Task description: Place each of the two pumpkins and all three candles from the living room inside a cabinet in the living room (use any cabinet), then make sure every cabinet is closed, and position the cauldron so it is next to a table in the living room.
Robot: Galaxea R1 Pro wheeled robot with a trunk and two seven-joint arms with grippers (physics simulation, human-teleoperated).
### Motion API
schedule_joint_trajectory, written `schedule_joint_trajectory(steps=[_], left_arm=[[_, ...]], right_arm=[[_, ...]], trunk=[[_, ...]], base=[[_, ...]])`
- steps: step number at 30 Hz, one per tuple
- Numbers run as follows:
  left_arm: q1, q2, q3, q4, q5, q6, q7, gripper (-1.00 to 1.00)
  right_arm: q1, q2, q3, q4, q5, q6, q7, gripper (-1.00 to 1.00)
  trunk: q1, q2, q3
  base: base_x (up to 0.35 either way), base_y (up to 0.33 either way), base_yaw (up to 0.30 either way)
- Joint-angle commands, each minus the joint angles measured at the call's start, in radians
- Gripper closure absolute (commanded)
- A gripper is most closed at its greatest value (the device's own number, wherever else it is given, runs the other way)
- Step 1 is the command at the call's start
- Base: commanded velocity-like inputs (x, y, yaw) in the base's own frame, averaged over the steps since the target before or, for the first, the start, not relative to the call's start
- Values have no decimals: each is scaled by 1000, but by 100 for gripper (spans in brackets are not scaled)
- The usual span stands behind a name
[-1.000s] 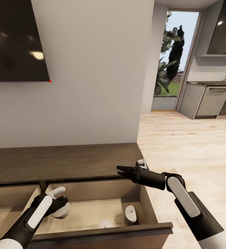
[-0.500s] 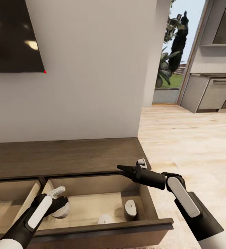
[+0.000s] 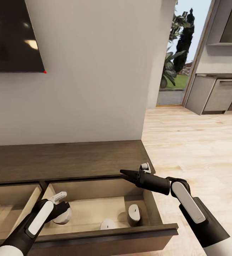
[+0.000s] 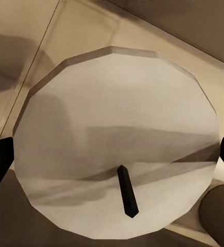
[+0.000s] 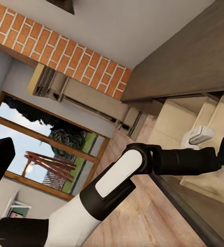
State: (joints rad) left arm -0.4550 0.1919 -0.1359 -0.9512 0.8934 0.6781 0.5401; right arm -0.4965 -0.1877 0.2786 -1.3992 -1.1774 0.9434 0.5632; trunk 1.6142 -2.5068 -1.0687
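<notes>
The left claw (image 3: 60, 209) holds a candle (image 4: 117, 149) low inside the open cabinet (image 3: 94, 236) drawer. Best to set it down well apart from the two candles (image 3: 133, 214) already there, then release. The right claw (image 3: 127, 174) hovers above, fingers wide open.

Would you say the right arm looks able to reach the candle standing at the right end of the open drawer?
Probably yes: the right gripper hovers just above the open drawer, empty, and nothing lies between it and the upright candle below.

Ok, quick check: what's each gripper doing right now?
Left gripper: shut on a candle, held over the open cabinet drawer.
Right gripper: holding nothing; its jaws are open.
</notes>
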Motion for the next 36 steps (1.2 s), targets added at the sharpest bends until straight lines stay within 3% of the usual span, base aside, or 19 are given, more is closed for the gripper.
schedule_joint_trajectory(steps=[1, 30, 31, 36], left_arm=[[-1, 1, -4, -1, 10, 0, 11, 100], [-2, -1, -5, 15, 15, 3, 18, 100], [-2, -2, -5, 15, 15, 2, 18, -100], [-2, -3, -5, 24, 13, 1, 20, -100]], right_arm=[[-1, -1, 1, 0, 2, 2, 4, -100], [-1, -1, 1, 0, 2, 0, 4, -100], [-1, -1, 1, 0, 2, 0, 4, -100], [-1, -1, 1, 0, 2, 0, 4, -100]], trunk=[[0, 0, -1], [0, 0, -1], [0, 0, -1], [0, 0, -1]], base=[[31, 0, 0], [33, -3, 0], [0, 0, 0], [0, 0, 0]])
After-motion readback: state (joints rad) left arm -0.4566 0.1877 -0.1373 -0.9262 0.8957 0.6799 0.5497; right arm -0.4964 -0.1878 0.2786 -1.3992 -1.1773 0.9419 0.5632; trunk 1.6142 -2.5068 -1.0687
